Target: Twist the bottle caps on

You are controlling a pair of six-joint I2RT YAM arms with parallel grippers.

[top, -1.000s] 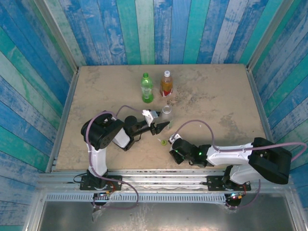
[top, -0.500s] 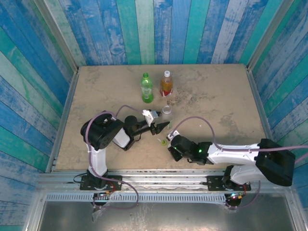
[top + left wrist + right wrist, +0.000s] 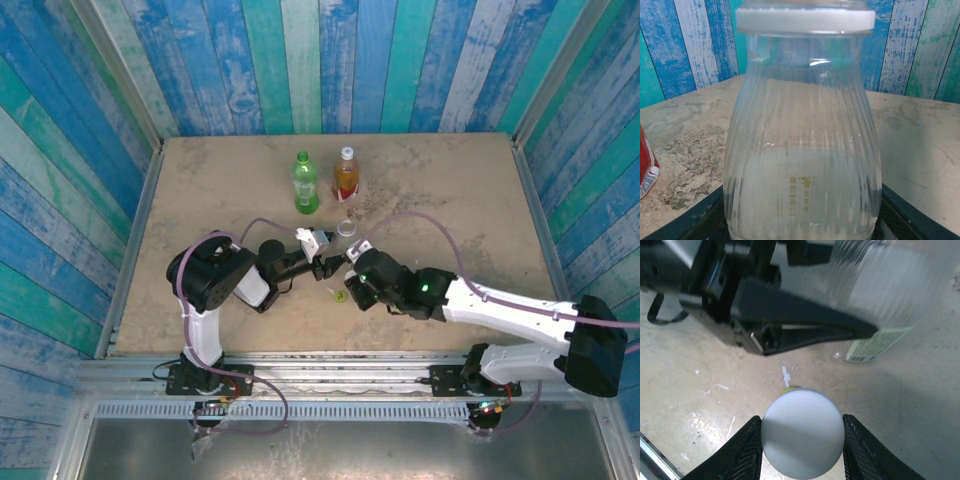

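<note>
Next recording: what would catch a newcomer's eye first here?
The clear bottle looms in the left wrist view, gripped near its base by the left gripper. Close beside it, the right gripper pinches a white cap. A green bottle and an amber bottle stand farther back.

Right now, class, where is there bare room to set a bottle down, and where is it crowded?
Free: table right of the amber bottle; left of the green bottle. Crowded: centre, left tool and right tool at the clear bottle.
</note>
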